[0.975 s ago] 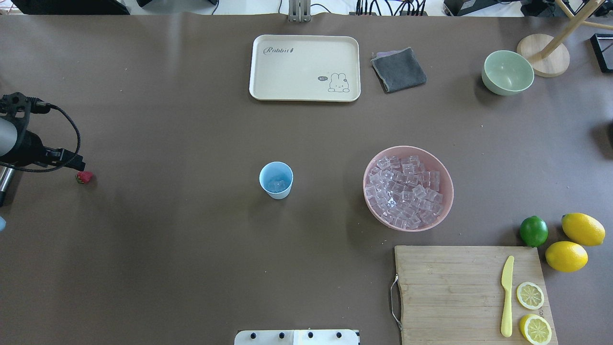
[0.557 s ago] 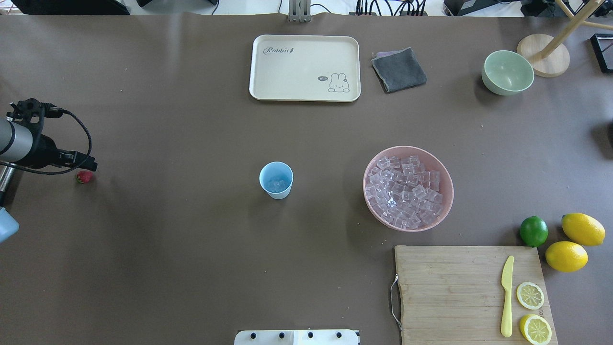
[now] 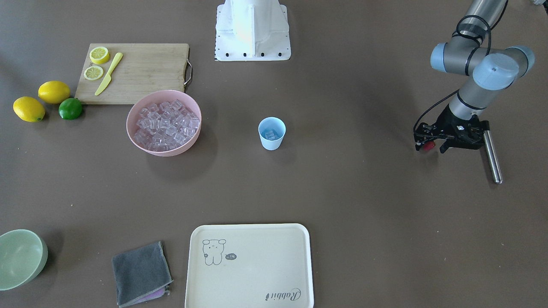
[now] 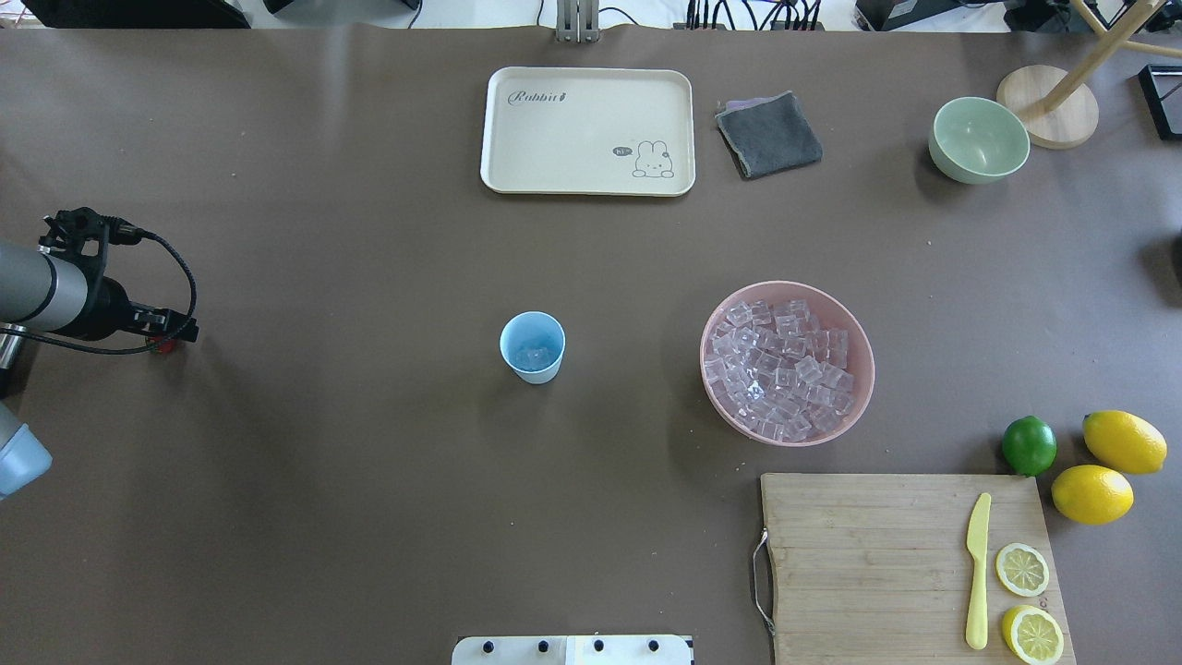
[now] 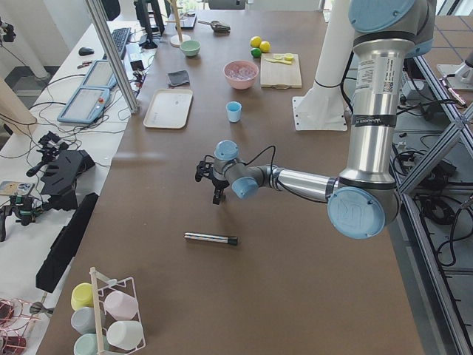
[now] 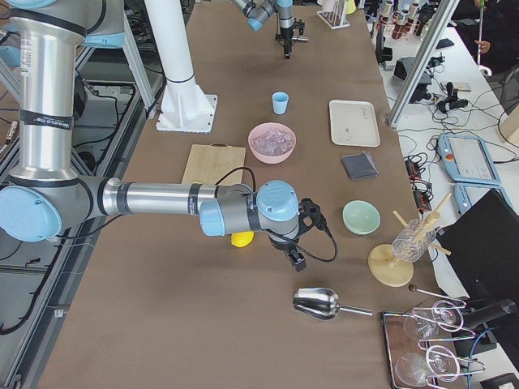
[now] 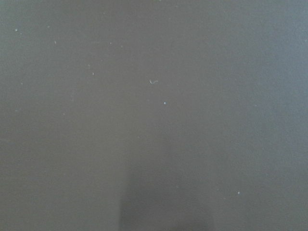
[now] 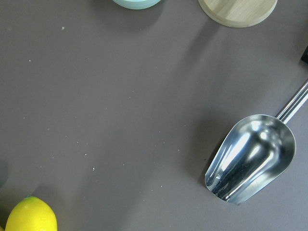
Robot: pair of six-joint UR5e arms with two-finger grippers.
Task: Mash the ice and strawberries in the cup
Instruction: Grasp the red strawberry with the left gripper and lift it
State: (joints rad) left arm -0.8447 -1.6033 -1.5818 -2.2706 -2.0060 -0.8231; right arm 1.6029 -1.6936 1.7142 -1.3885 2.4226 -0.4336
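In the front-facing view I count one cup [image 3: 272,139] mid-table with a few cubes of ice [image 3: 270,134] inside, and one pink bowl [image 3: 165,150] heaped with more. One strawberry [image 3: 428,146] lies on the table, well apart from the cup. My left gripper [image 3: 430,148] stands astride it, fingers spread. I also count two whole lemons [image 3: 54,92], one lime [image 3: 70,108], and two lemon halves [image 3: 99,54] and one knife [image 3: 108,73] on one cutting board [image 3: 145,72].

Overhead there is one tray [image 4: 554,139], one grey cloth [image 4: 768,136] and one green bowl [image 4: 979,143], all on the brown table [image 4: 323,508].

From the left end, one metal rod [image 5: 211,238] lies near the arm. A side bench [image 5: 66,111] carries cables and gear.

From the right end, my right gripper [image 6: 296,261] hangs near one steel scoop [image 6: 320,304]. Its jaws stand wide open.

The left wrist view shows only brown surface.
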